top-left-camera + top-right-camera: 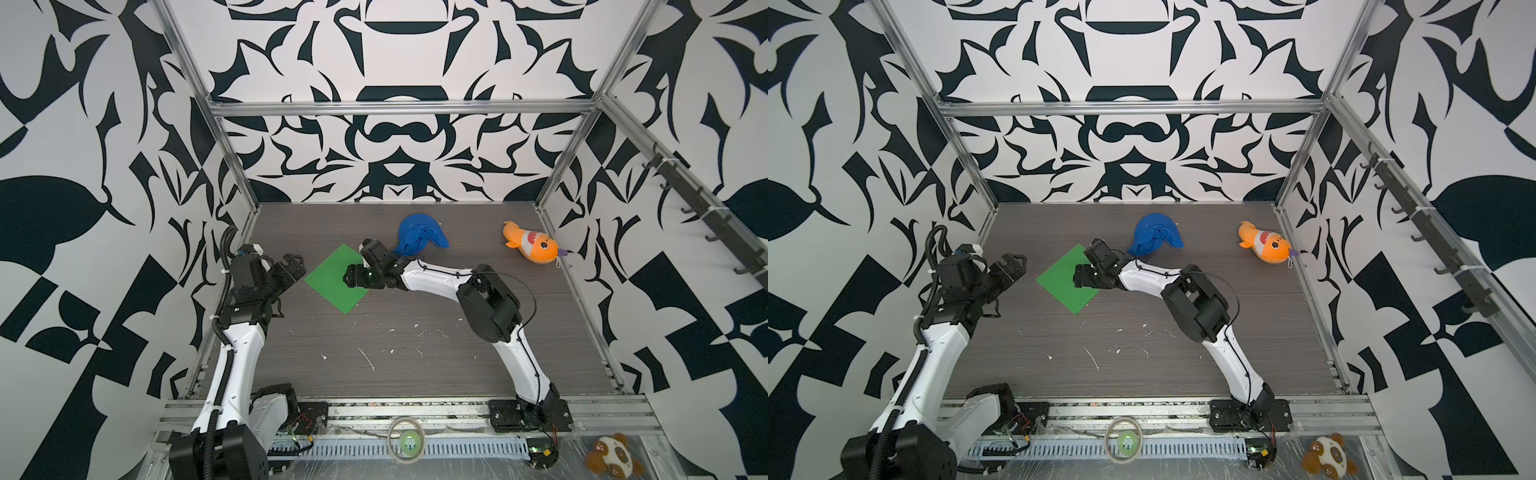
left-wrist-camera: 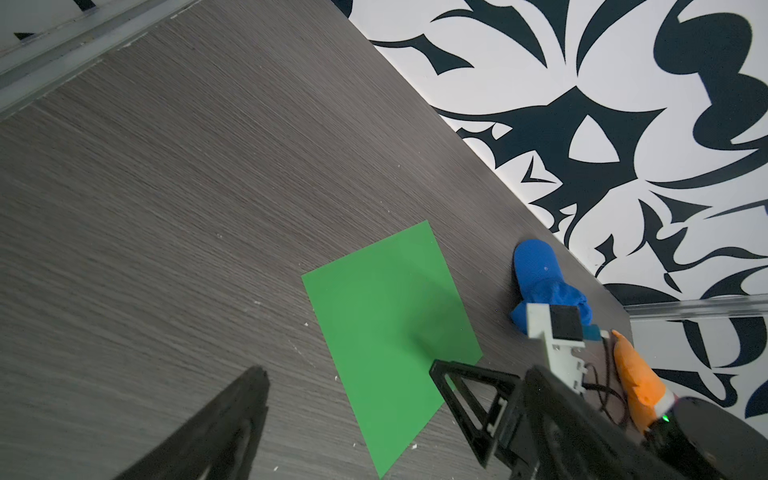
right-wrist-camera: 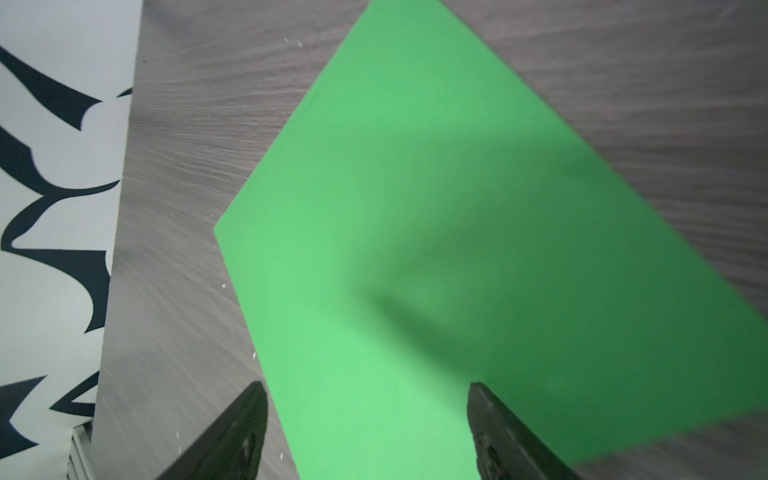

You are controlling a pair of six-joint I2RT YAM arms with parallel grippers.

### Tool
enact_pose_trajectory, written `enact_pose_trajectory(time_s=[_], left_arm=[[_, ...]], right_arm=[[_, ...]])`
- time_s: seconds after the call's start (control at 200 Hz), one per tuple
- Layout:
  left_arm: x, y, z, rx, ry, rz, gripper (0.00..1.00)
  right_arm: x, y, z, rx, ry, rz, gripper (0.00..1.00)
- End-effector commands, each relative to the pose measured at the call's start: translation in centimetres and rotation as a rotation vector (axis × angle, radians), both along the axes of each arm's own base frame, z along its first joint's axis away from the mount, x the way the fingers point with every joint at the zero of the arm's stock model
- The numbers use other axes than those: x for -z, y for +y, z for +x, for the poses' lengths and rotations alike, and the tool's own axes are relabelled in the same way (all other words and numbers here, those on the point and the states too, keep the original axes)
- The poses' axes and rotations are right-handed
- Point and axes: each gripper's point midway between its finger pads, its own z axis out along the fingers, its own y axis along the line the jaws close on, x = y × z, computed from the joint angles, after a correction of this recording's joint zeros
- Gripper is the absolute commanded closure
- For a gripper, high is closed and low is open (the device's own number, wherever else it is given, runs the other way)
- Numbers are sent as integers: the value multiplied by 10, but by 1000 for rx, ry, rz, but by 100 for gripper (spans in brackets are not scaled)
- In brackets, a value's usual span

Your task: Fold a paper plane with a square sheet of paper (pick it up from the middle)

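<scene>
Two end effectors, both spread: the right end effector (image 3: 365, 395) poised low over the flat square sheet of paper (image 1: 330, 276) on the bench (image 1: 415, 353), the left end effector (image 1: 293, 264) waiting just beside it. This looks like the pickup step; next, pinch the sheet's middle.

Nothing legible in any view.
The square sheet of paper (image 1: 328, 279) shows a plain green face. The wall panels (image 1: 399, 158) carry only abstract black-and-white shapes, with no letters or numbers. Any markings on the arm housings are too small or blurred to read.
</scene>
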Motion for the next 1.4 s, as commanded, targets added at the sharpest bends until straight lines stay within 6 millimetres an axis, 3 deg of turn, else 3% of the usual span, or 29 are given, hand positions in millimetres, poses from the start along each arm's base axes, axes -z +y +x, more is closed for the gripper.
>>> enact_pose_trajectory(time_s=[0.0,0.135,0.295,0.425,0.53,0.72,0.815,0.97,1.065,1.1,1.21,1.395], left_arm=[[-2,-2,0,18,11,3,0],[0,-3,1,22,17,-3,0],[1,-3,0,25,27,-5,0],[5,-7,1,45,52,-19,0],[7,-16,3,87,70,-55,1],[19,-38,3,158,141,-81,0],[27,-56,1,205,193,-56,0],[40,-100,-6,340,270,52,0],[48,-136,-17,470,323,134,1],[61,-151,-22,526,369,179,1],[79,-191,-36,674,437,349,1],[111,-247,-47,884,552,583,1]], right_arm=[[-25,25,-12,-33,27,78,22],[-11,24,-18,-30,55,59,23],[10,0,-35,-32,95,-14,24],[28,-42,-59,-74,109,-114,24],[43,-88,-87,-136,120,-215,24],[48,-157,-125,-278,101,-344,25],[34,-172,-121,-285,70,-304,29],[-35,-177,-91,-176,-89,-167,27],[-64,-199,-73,-26,-163,-179,21],[-71,-209,-68,26,-184,-183,18],[-75,-244,-62,174,-177,-226,12],[-60,-293,-63,330,-91,-285,10]])
